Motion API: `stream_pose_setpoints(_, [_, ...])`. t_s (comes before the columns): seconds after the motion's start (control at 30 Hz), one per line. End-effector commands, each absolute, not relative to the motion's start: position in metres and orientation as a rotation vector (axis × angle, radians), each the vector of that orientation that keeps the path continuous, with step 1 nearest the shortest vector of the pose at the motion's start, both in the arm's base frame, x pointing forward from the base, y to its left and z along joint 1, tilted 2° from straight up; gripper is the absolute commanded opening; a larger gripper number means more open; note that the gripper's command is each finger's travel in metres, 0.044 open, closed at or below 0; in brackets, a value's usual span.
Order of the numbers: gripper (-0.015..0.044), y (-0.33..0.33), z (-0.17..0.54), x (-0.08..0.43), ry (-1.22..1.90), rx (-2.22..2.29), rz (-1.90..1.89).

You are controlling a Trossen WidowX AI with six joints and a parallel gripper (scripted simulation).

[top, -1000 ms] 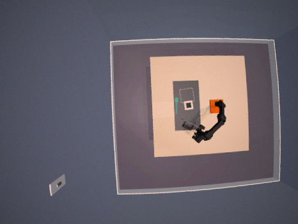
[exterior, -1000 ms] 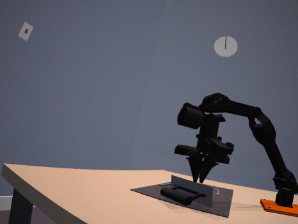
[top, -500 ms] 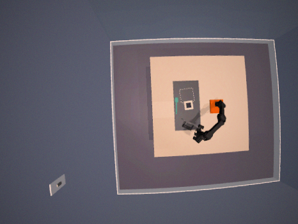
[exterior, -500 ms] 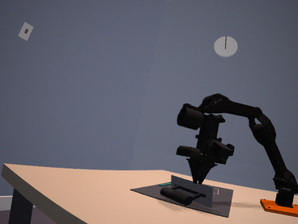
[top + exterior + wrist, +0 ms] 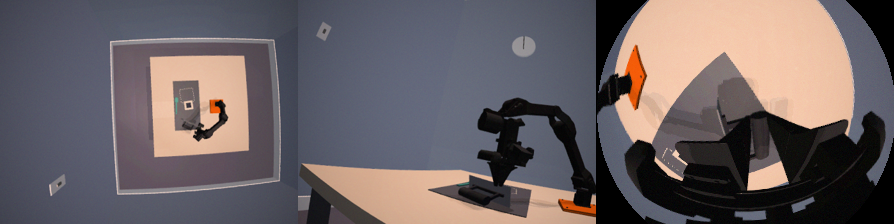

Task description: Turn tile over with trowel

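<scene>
The trowel (image 5: 187,125) (image 5: 474,196) (image 5: 760,142) has a thick dark handle and a thin grey blade. It lies near one end of the dark mat (image 5: 180,84) (image 5: 442,190) (image 5: 723,65), its blade standing on edge. The tile (image 5: 188,105), white with a dark square mark showing on top, lies just beside or slightly over the near edge of the dashed outline (image 5: 180,95) (image 5: 514,191). The tile is hidden behind the blade or arm in the exterior view. My gripper (image 5: 498,184) (image 5: 758,117) is slightly open and empty, its fingers pointing down above the trowel.
A teal stick (image 5: 176,109) (image 5: 463,184) with a round head lies along the mat's far long edge, away from the arm base. The orange base plate (image 5: 213,109) (image 5: 571,208) (image 5: 640,77) carries the arm on the other side of the mat.
</scene>
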State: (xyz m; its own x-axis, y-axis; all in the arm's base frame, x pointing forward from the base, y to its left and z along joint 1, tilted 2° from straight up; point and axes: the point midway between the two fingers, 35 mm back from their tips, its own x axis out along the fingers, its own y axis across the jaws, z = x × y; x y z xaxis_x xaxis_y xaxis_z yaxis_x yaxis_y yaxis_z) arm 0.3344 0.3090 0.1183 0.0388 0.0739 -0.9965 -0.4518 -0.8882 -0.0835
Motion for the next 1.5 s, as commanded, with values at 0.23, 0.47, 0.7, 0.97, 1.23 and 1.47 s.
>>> stream_pose_setpoints(0.23, [0.0100, 0.295, 0.108, 0.327, 0.395, -1.951, 1.920])
stream_pose_setpoints(0.47, [0.0100, 0.291, 0.105, 0.324, 0.397, -1.950, 1.921])
stream_pose_setpoints(0.7, [0.0100, 0.280, 0.104, 0.319, 0.398, -1.950, 1.922])
stream_pose_setpoints(0.97, [0.0100, 0.269, 0.103, 0.314, 0.399, -1.950, 1.922])
stream_pose_setpoints(1.23, [0.0100, 0.259, 0.102, 0.309, 0.400, -1.951, 1.923])
stream_pose_setpoints(1.47, [0.0100, 0.250, 0.102, 0.304, 0.400, -1.951, 1.923])
